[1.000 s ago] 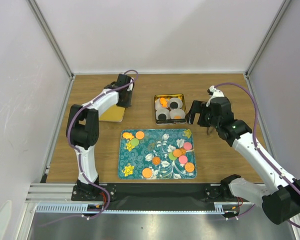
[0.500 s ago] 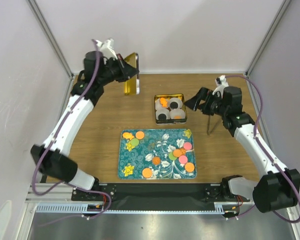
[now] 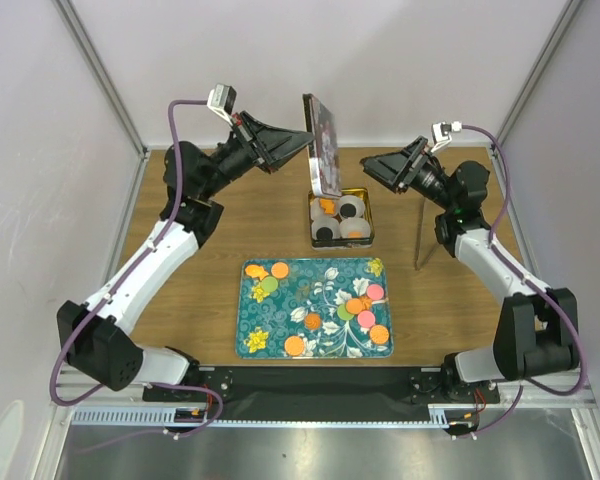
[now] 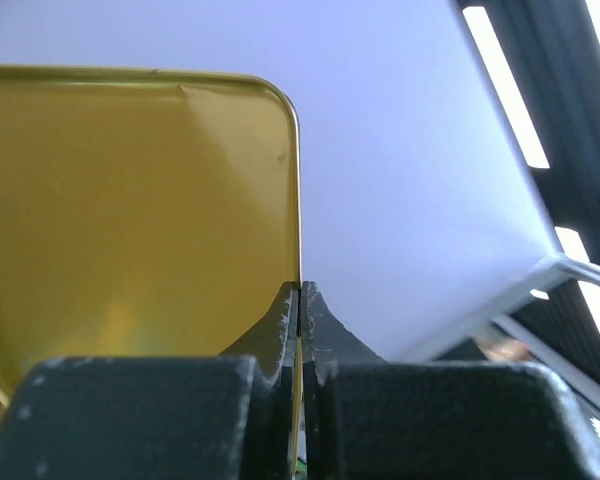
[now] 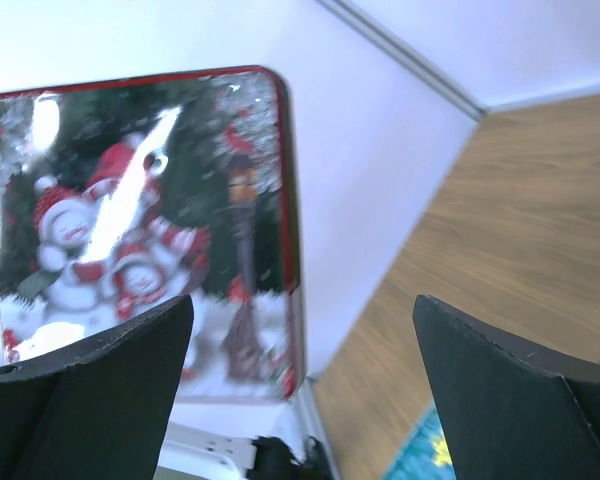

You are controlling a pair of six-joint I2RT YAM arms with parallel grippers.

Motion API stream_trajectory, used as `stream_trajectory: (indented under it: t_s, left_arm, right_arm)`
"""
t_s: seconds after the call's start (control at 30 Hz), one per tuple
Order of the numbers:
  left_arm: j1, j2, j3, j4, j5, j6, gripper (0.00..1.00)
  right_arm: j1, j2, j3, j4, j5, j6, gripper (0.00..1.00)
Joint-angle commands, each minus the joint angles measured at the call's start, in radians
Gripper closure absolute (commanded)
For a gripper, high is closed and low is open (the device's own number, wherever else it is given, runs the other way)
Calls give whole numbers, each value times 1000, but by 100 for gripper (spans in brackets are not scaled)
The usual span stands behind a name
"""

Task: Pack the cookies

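The lid (image 3: 325, 150), upper middle from above, is thin metal: satin gold inside, glossy print outside catching glare. The tin (image 3: 340, 191) shows a shiny gold rim. The table (image 3: 210, 290) is matt wood grain. The fingers (image 4: 325, 330) of the left gripper (image 4: 299, 300) are matt black, grainy plastic.

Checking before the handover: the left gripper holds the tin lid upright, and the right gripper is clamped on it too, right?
No. The left gripper does hold the tin lid upright, but the right gripper is open and not touching it, with its fingers spread wide and facing the lid. The right wrist view shows this.
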Motion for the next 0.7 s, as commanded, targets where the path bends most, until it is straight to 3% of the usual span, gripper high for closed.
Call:
stream_trajectory:
  t_s: [0.0,0.37,0.67]
  left_arm:
    - [-36,-24,3,291,-2,-189,100]
    - [-111,2,-12,409,-41,-267,100]
    - [-113,42,-26,514,-37,-327,100]
  right_arm:
    - [4,57,49,320,-35,214,0]
    - [36,121,51,634,27,468,0]
    - [85,121,87,716,19,561,0]
